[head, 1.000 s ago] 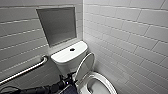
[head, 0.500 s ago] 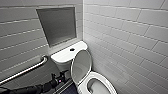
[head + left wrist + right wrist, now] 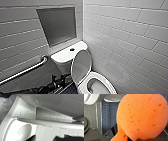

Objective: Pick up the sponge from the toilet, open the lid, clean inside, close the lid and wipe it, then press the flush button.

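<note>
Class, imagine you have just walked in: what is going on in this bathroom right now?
A robot is working at a white glossy ceramic toilet. Its smooth white oval lid stands raised, the bowl open. The right gripper pinches a soft orange-red sponge. The left arm reaches in beside the toilet.

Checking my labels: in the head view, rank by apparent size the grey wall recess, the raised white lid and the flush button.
Largest: grey rectangular wall recess.
Then: white oval plastic lid, raised.
Smallest: small dark round flush button.
</note>
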{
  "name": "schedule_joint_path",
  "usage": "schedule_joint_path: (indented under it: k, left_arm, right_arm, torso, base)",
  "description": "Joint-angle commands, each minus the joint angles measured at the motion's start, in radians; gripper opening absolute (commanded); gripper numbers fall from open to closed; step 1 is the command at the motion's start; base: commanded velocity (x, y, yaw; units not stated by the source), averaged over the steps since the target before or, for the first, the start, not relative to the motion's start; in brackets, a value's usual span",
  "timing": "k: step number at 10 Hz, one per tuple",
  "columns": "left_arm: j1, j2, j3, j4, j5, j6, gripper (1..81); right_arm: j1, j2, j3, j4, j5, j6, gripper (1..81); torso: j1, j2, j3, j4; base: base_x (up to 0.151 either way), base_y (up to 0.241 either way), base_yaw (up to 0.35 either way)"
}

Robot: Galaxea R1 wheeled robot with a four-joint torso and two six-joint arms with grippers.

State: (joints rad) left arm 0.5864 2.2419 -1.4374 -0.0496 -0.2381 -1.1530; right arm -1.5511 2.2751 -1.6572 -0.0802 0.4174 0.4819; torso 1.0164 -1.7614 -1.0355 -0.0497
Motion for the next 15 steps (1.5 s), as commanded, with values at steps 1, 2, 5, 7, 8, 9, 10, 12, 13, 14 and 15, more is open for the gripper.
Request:
schedule_joint_path:
  k: [1,2,5,7,8,9,10,12,13,14,15]
  left_arm:
    - [-0.044,-0.109,0.214,0.453,0.180,0.001,81.1]
    - [-0.008,-0.141,0.286,0.575,0.273,0.004,81.1]
    - [0.202,-0.231,0.443,0.862,0.448,0.010,81.1]
    - [0.419,-0.238,0.440,0.997,0.457,0.033,81.1]
    - [0.524,-0.229,0.416,1.067,0.447,0.030,81.1]
    - [0.609,-0.205,0.388,1.103,0.439,0.032,81.1]
    - [0.681,-0.148,0.325,1.151,0.427,0.032,81.1]
    - [0.763,-0.053,0.200,1.172,0.383,0.032,81.1]
    - [0.792,-0.036,0.154,1.179,0.311,0.032,81.1]
    - [0.815,-0.025,0.127,1.179,0.276,0.033,81.1]
    - [0.838,-0.007,0.103,1.180,0.276,0.033,81.1]
  right_arm:
    - [0.018,-0.052,0.031,-0.035,-0.048,0.004,1.0]
    - [0.015,-0.055,0.034,-0.036,-0.048,0.004,1.0]
    - [0.013,-0.066,0.056,-0.061,-0.049,-0.003,1.0]
    - [0.005,-0.070,0.071,-0.066,-0.048,-0.003,1.0]
    - [0.005,-0.079,0.088,-0.067,-0.048,-0.003,1.0]
    - [0.005,-0.099,0.123,-0.076,-0.040,-0.003,1.0]
    - [0.005,-0.138,0.177,-0.079,-0.003,-0.003,1.0]
    - [0.024,-0.207,0.266,-0.093,0.060,-0.003,1.0]
    - [0.051,-0.242,0.310,-0.098,0.060,-0.003,1.0]
    - [0.077,-0.270,0.350,-0.098,0.057,-0.003,1.0]
    - [0.106,-0.288,0.380,-0.098,0.050,-0.003,1.0]
  torso:
    - [0.000,0.000,0.000,0.000]
    - [0.000,0.000,0.000,0.000]
    - [0.000,0.000,0.000,0.000]
    - [0.000,0.000,0.000,0.000]
    - [0.000,0.000,0.001,0.000]
    - [0.000,0.000,0.001,0.000]
    - [0.000,0.000,0.001,0.000]
    - [0.000,0.000,0.002,0.000]
    - [0.000,0.000,0.002,0.000]
    - [0.000,0.000,0.002,0.000]
    - [0.000,0.000,0.003,0.000]
  base:
    - [0.000,0.000,0.000]
    - [0.000,0.000,0.000]
    - [0.000,0.000,0.000]
    - [0.000,0.000,0.000]
    - [0.000,0.000,0.000]
    - [0.000,0.000,0.000]
    - [0.000,0.000,0.000]
    - [0.000,0.000,0.000]
    - [0.000,0.000,0.000]
    - [0.000,0.000,0.000]
    - [0.000,0.000,0.000]
